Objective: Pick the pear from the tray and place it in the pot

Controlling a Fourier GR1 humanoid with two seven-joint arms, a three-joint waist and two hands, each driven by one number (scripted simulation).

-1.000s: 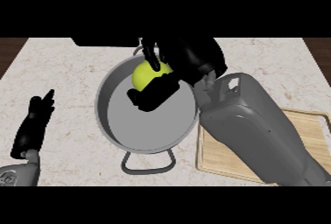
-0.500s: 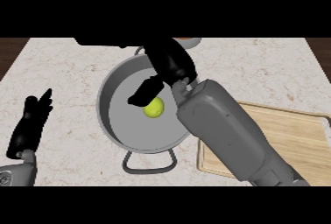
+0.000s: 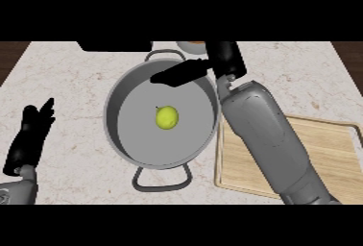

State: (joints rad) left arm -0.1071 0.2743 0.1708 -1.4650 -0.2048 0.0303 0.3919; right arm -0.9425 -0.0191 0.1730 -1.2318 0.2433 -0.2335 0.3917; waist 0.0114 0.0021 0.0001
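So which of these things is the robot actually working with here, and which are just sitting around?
Part of the job:
- pear, lying in the pot
- pot, grey, with loop handles
- wooden tray, at the right
- right hand, open above the pot's far rim

Just there:
- left hand, resting open at the left edge
- dark object at the counter's far edge
- small round thing beside it, too cut off to identify

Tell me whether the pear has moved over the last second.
Yes. The pear went from the pot's far rim, in the right hand, down to its middle.

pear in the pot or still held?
In the pot. The pear lies alone on the pot floor; the right hand is open above the far rim, apart from it.
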